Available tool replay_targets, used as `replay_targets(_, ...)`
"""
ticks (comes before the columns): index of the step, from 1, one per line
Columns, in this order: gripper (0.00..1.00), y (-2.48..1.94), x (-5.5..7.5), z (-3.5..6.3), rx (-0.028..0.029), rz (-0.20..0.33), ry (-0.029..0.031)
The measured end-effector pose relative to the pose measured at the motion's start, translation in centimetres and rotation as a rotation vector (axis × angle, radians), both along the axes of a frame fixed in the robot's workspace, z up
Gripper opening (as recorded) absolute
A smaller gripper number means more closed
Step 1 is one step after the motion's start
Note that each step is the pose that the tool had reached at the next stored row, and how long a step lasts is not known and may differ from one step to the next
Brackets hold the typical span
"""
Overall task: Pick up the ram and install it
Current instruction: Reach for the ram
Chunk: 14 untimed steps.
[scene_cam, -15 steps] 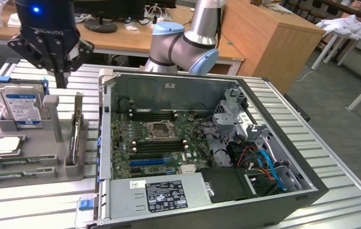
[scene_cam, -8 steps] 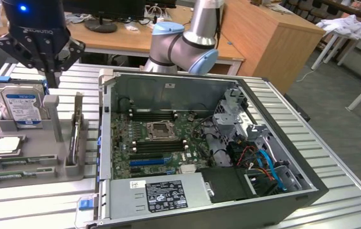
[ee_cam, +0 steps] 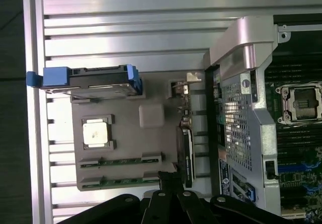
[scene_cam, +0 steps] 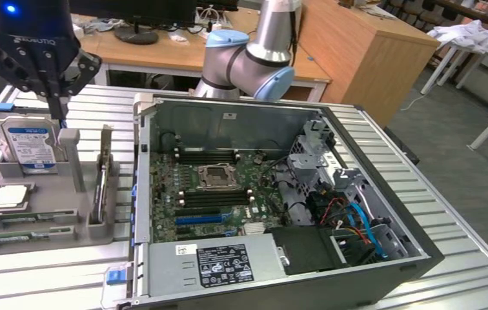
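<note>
My gripper (scene_cam: pixel 59 110) hovers over the grey holder (scene_cam: pixel 71 226), jaws pressed together on nothing (the ram (ee_cam: pixel 121 161) lies there, beside the CPU).

Ram: two long, thin green circuit-board sticks with small dark chips. The first stick (ee_cam: pixel 123 160) (scene_cam: pixel 30 222) and the second stick (ee_cam: pixel 121 181) (scene_cam: pixel 10 238) lie parallel, just beside each other, each in its own slot at one end of the grey tray (ee_cam: pixel 151 116).
</note>
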<state>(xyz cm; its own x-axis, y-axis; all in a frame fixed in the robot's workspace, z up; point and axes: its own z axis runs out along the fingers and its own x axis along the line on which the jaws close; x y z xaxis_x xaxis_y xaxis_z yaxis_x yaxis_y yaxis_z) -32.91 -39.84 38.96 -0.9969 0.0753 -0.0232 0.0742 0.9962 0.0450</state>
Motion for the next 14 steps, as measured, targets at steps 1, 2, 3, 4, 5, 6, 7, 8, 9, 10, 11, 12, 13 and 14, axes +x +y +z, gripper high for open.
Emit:
replay_targets(1,0.11,0.0,-0.2,-0.01,0.0,0.0,0.0)
replay_targets(2,0.11,0.0,-0.4,-0.02,0.0,0.0,-0.0001)
replay_targets(3,0.11,0.0,-0.6,-0.02,0.0,0.0,-0.0001)
replay_targets(4,0.11,0.0,-0.9,-0.03,0.0,0.0,0.0)
replay_targets(5,0.11,0.0,-1.1,-0.04,0.0,0.0,-0.0001)
replay_targets(6,0.11,0.0,-1.3,-0.04,0.0,0.0,0.0)
replay_targets(7,0.11,0.0,-1.5,-0.05,0.0,0.0,-0.0001)
replay_targets(8,0.11,0.0,-1.7,-0.06,0.0,0.0,-0.0001)
replay_targets(9,0.11,0.0,-1.9,-0.06,0.0,0.0,-0.0001)
replay_targets(10,0.11,0.0,-2.1,-0.07,0.0,0.0,0.0)
replay_targets(11,0.11,0.0,-2.4,-0.08,0.0,0.0,0.0)
replay_targets(12,0.11,0.0,-2.6,-0.08,0.0,0.0,0.0)
replay_targets(13,0.11,0.0,-2.8,-0.09,0.0,0.0,0.0)
replay_targets(14,0.11,0.0,-3.0,-0.1,0.0,0.0,0.0)
